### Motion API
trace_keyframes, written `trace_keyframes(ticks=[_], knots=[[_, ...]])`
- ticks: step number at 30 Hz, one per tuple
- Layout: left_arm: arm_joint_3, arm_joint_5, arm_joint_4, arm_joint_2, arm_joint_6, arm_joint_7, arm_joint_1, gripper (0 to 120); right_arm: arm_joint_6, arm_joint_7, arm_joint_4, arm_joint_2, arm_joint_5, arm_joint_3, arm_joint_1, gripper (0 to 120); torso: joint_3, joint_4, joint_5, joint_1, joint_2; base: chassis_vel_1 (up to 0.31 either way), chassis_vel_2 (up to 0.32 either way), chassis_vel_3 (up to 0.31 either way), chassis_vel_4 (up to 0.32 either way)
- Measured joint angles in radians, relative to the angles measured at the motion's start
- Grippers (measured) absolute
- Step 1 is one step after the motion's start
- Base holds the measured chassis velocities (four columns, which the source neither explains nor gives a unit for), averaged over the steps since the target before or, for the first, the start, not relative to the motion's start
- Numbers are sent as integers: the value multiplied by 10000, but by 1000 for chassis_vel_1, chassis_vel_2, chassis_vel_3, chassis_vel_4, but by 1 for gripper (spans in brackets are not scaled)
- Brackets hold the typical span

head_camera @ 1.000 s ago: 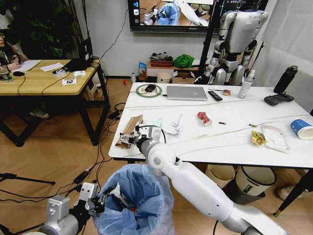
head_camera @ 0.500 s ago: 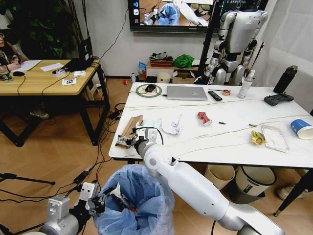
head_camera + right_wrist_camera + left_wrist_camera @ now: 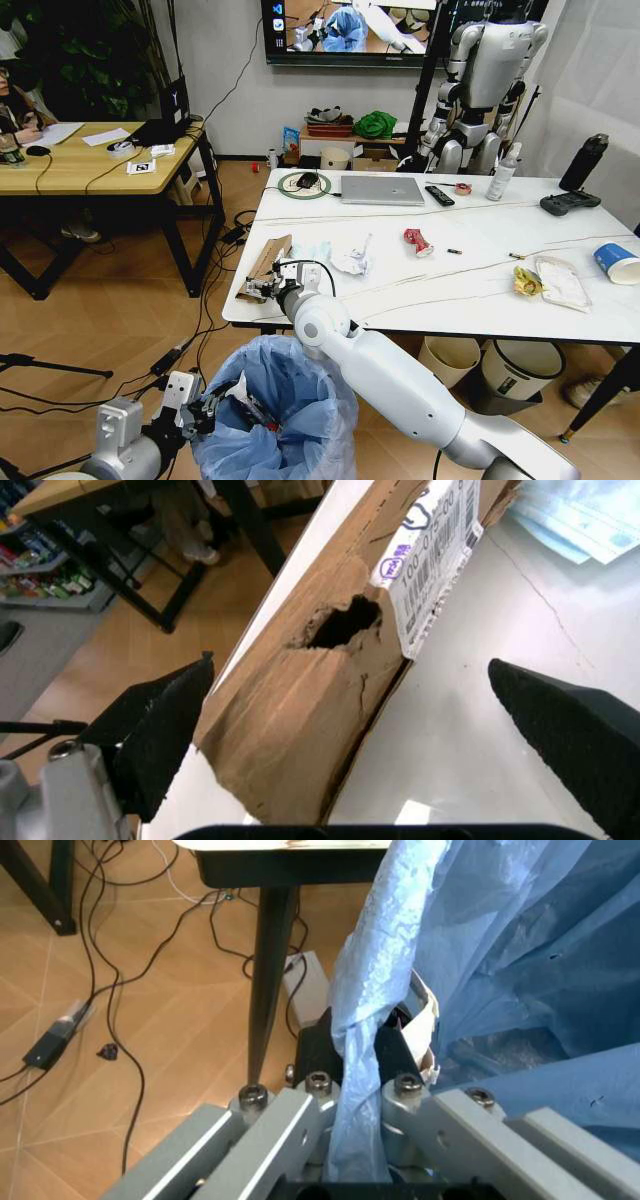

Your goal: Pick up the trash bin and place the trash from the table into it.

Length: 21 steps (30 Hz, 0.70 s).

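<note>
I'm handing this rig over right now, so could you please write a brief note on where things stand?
Left gripper: shut on the trash bin bag rim, bin held below the table edge.
Right gripper: open, fingers straddling the torn cardboard at the table's near left corner.
Done: bin picked up.
Left: the cardboard, crumpled paper, red can, wrappers and paper cup are all on the table.
</note>
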Motion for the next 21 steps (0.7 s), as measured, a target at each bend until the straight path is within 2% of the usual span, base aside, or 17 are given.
trace_keyframes(ticks=[21], knots=[[-40,-6,0,-60,-8,8,38,0,7,-236,-805,284,-309,48,197,100,0,0,0,0,0,0,0,0,0]])
